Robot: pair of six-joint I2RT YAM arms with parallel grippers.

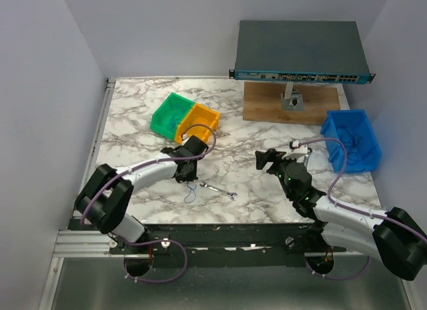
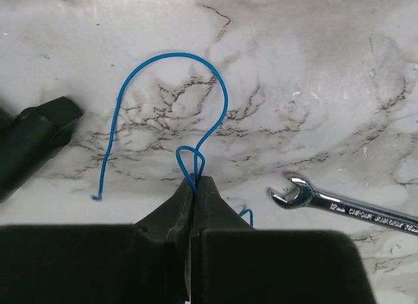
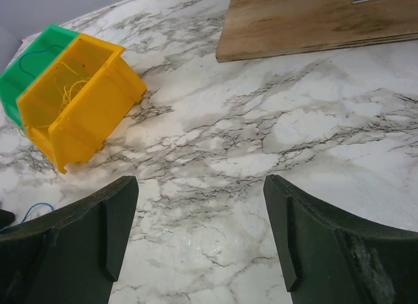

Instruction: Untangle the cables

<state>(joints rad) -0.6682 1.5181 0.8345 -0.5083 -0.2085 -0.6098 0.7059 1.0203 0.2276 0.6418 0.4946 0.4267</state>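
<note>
One thin blue cable (image 2: 171, 54) lies on the marble table (image 2: 326, 88) in an open loop, with one end free to the left. My left gripper (image 2: 194, 181) is shut on a small fold of that cable at its fingertips. From above, the left gripper (image 1: 187, 175) points down at the table with the blue cable (image 1: 190, 192) trailing just below it. My right gripper (image 1: 262, 161) hovers over the table's middle. In its wrist view the right gripper (image 3: 201, 186) stands open over bare marble. Thin yellow wires (image 3: 65, 82) lie inside the yellow bin (image 3: 78, 108).
A chrome wrench (image 1: 219, 190) lies right of the blue cable, close to the left gripper. A green bin (image 1: 171, 115) and the yellow bin (image 1: 198, 121) sit side by side at the back left. A blue bin (image 1: 351, 140) stands at the right, behind it a wooden board (image 1: 267, 107) and a network switch (image 1: 300, 57).
</note>
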